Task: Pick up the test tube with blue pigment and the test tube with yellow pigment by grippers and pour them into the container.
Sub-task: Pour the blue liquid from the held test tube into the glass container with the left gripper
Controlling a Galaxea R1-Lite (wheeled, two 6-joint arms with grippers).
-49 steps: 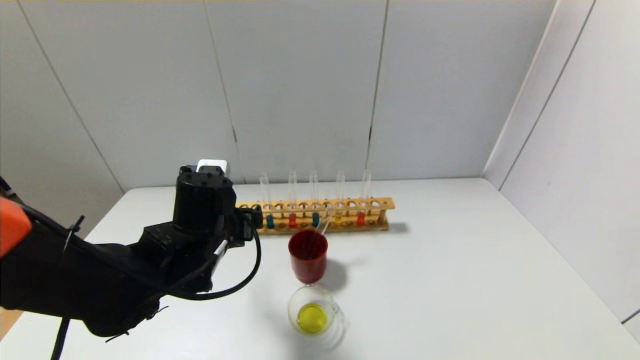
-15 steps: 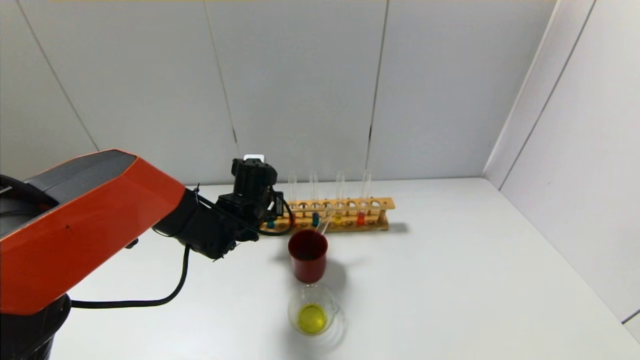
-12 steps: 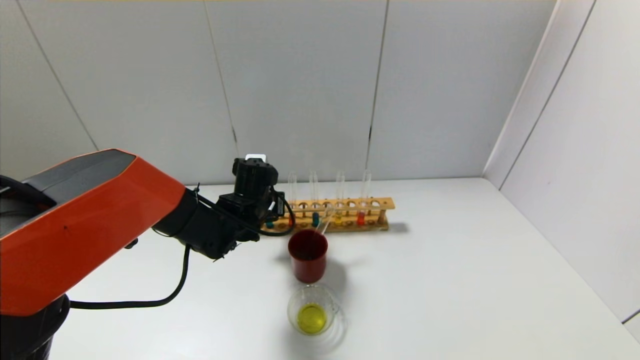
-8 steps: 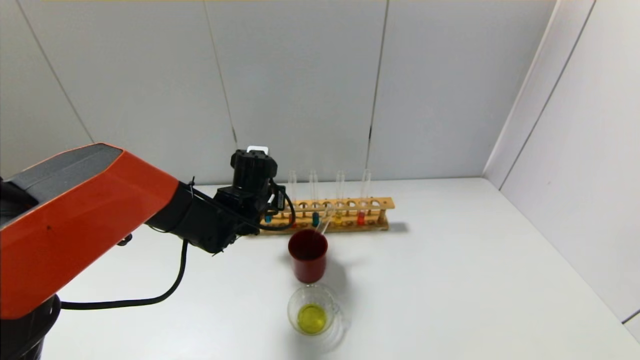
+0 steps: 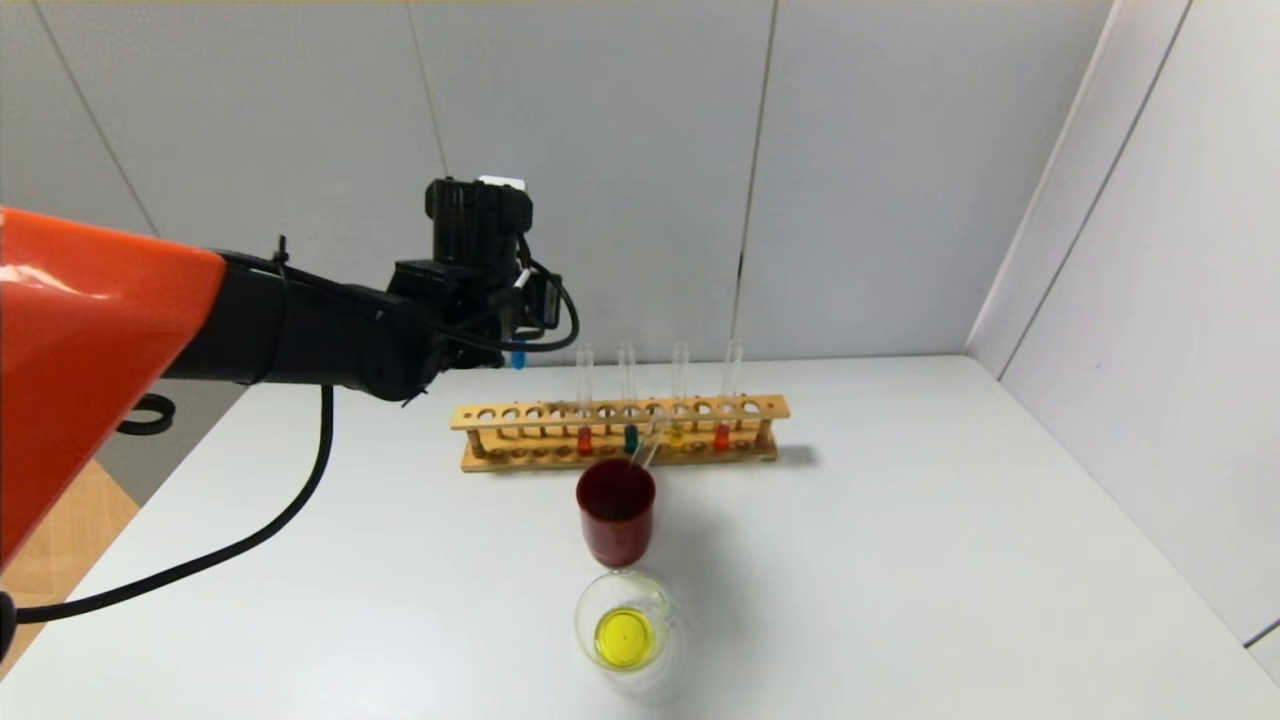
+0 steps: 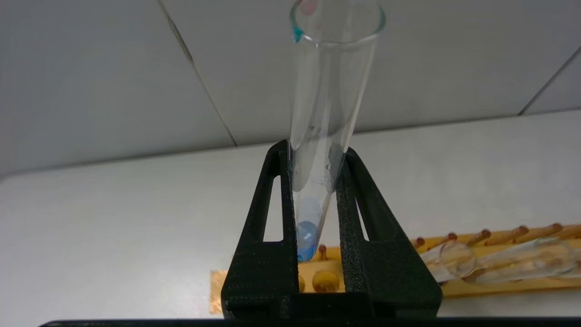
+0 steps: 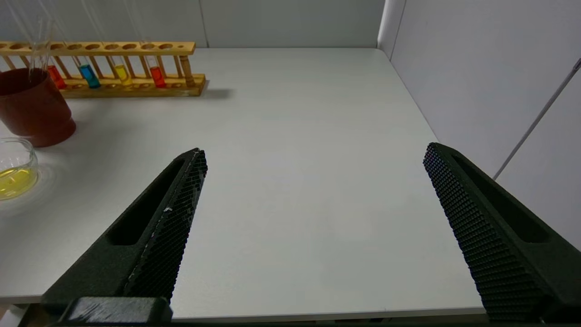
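Observation:
My left gripper (image 5: 517, 322) is shut on the test tube with blue pigment (image 5: 518, 355) and holds it upright in the air, above and behind the left end of the wooden rack (image 5: 500, 415). The left wrist view shows the tube (image 6: 329, 104) pinched between the jaws of the gripper (image 6: 314, 150), blue liquid at its bottom. A second blue tube (image 5: 630, 438) and a yellow tube (image 5: 677, 437) stand in the rack. The glass container (image 5: 640, 595) holds yellow liquid near the table's front. My right gripper (image 7: 315, 152) is open and empty over the table's right front.
A dark-red cup (image 5: 615, 515) stands between the rack and the container, with an empty tube (image 5: 648, 452) leaning in it. Two red-orange tubes (image 5: 585, 440) stand in the rack. Wall panels close off the back and the right side.
My left gripper closed on the leftmost blue tube in the rack and has lifted it straight up, clear of the rack. Nothing else has moved.

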